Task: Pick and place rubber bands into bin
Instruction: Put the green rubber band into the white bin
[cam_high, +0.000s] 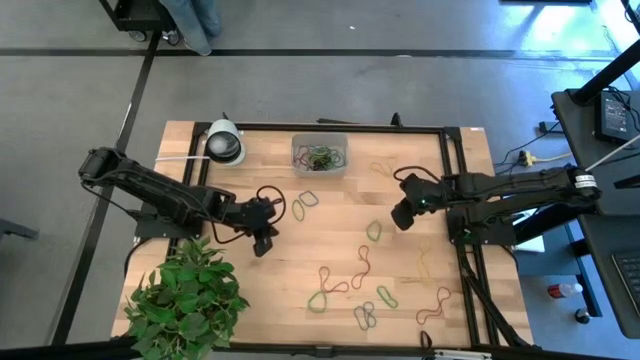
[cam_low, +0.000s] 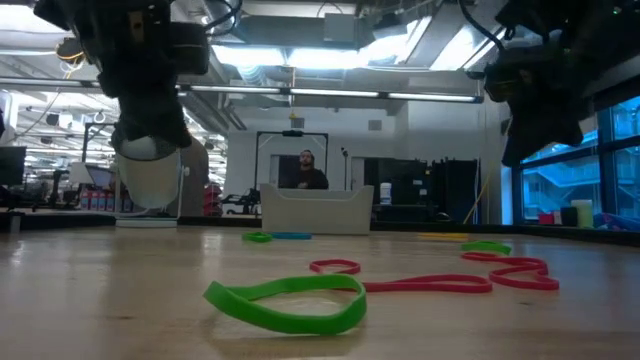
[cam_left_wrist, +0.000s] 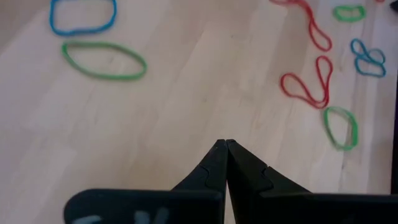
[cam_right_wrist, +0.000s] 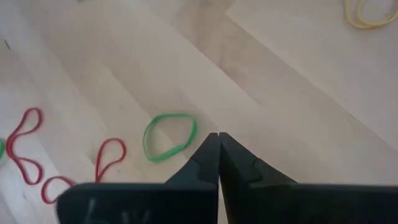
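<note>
Right gripper (cam_right_wrist: 219, 135) shut, fingertips pressed tip to tip with nothing visible between them, poised above bare wood just beside a green rubber band (cam_right_wrist: 169, 137) lying at about 9 o'clock from the tips in the right wrist view; red bands (cam_right_wrist: 25, 146) farther off the same way, a yellow band (cam_right_wrist: 373, 12) toward 1 o'clock. Left gripper (cam_left_wrist: 225, 144) likewise shut and empty, over bare wood, with a green band (cam_left_wrist: 104, 60) and a blue band (cam_left_wrist: 83, 15) toward 10 o'clock and red loops (cam_left_wrist: 309, 84) toward 2 o'clock in the left wrist view. From the high view only: the whole layout, with the bin (cam_high: 320, 154) at 12 o'clock on the table (cam_high: 330, 255), already holding a dark tangle of bands; right gripper (cam_high: 401, 217) right of centre, close to a green band (cam_high: 374, 231); left gripper (cam_high: 262, 243) left of centre, near two bands (cam_high: 305, 203); loose rubber bands (cam_high: 345, 285) scattered from centre toward 6 o'clock; a white-and-black lamp-like device (cam_high: 224, 143) at 11 o'clock; a potted plant (cam_high: 187, 300) at 7 o'clock. From the low view only: the bin (cam_low: 316, 210) seen side-on at the far edge, translucent wall upright; a green band (cam_low: 287, 304) nearest the camera, red bands (cam_low: 430, 283) behind it, both arms entering from above, a person (cam_low: 305, 172) standing beyond the table. Contents of the bin not discernible at table height; contact between fingertips and wood not discernible in any view.
</note>
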